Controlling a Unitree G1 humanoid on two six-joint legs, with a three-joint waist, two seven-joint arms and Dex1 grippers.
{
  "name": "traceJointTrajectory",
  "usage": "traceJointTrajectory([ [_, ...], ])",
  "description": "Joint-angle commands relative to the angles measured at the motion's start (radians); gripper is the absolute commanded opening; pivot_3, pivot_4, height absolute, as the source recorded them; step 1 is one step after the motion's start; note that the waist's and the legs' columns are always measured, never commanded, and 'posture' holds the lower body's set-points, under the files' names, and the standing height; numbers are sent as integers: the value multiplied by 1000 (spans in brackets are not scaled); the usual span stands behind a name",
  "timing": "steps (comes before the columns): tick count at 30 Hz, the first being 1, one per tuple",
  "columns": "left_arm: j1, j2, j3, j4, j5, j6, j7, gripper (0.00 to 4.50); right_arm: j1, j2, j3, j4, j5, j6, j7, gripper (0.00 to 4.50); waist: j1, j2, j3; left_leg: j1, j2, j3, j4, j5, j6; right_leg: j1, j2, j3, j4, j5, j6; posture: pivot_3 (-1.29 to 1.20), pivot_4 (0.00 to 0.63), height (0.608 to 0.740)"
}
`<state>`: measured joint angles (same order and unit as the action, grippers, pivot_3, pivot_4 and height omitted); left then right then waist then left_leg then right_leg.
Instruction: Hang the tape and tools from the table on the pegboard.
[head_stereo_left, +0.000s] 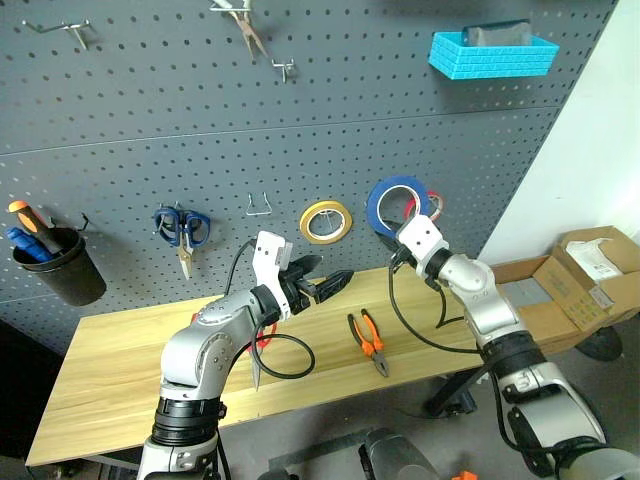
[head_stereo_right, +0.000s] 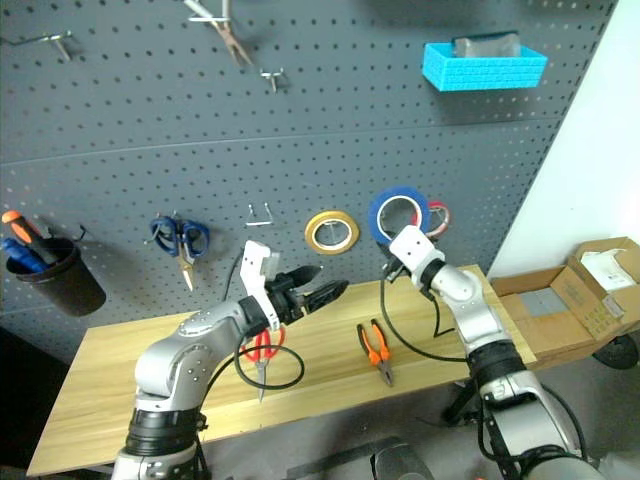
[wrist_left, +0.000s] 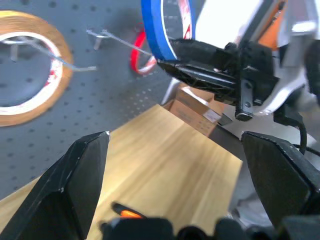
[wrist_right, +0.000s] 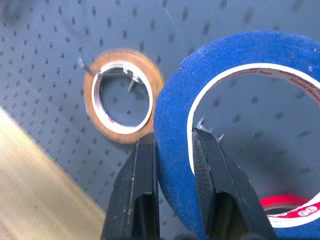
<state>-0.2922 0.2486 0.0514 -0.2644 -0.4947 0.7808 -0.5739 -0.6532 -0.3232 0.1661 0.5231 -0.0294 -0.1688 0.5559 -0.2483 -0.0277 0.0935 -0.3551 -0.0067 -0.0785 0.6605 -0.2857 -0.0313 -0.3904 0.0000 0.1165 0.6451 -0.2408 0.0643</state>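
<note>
Right gripper (wrist_right: 172, 150) clamped thin blue tape ring (head_stereo_left: 392, 205) against dark grey perforated pegboard (head_stereo_left: 300, 120), not yet hung. Left gripper (head_stereo_left: 325, 285) spread open, empty. Orange-and-black pliers (head_stereo_left: 368, 340), red-handled scissors (head_stereo_right: 262, 350) remained on pale wood-grain table (head_stereo_left: 130, 360).

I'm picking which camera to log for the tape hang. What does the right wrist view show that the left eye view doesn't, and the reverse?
Right wrist view alone: the right hand pinching the rim of the thin blue tape ring, one finger inside its white inner rim.

Left eye view alone: the orange-and-black-handled pliers lying on the pale wood-grain table, and the open left hand.

Both: the blue ring, the yellow tape roll, the red roll and the dark grey perforated pegboard.
</note>
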Motion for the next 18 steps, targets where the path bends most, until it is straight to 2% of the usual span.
traceJointTrajectory([
  [1, -2, -3, 1, -27, -11, -34, 16, 4500, -57, 2, -36, 56, 61, 65, 88, 379, 3, 0, -2, 0, 0, -1, 0, -1, 0, 0, -1, 0, 0, 0, 0, -120, 8, 740],
  [6, 24, -9, -10, -45, -15, -44, 35, 4500, -45, 9, -26, 47, 70, 158, 139, 379, 20, 1, -8, 1, -2, 0, 2, -1, 0, 2, -3, 1, 0, 0, 2, -114, 12, 740],
  [18, -3, -5, -11, -26, -19, -51, 40, 4500, 26, 11, -32, -43, 43, 209, 102, 4261, 39, 3, -9, 1, -2, 1, 3, -1, 0, 2, -2, 1, 1, 0, 2, -125, 17, 740],
])
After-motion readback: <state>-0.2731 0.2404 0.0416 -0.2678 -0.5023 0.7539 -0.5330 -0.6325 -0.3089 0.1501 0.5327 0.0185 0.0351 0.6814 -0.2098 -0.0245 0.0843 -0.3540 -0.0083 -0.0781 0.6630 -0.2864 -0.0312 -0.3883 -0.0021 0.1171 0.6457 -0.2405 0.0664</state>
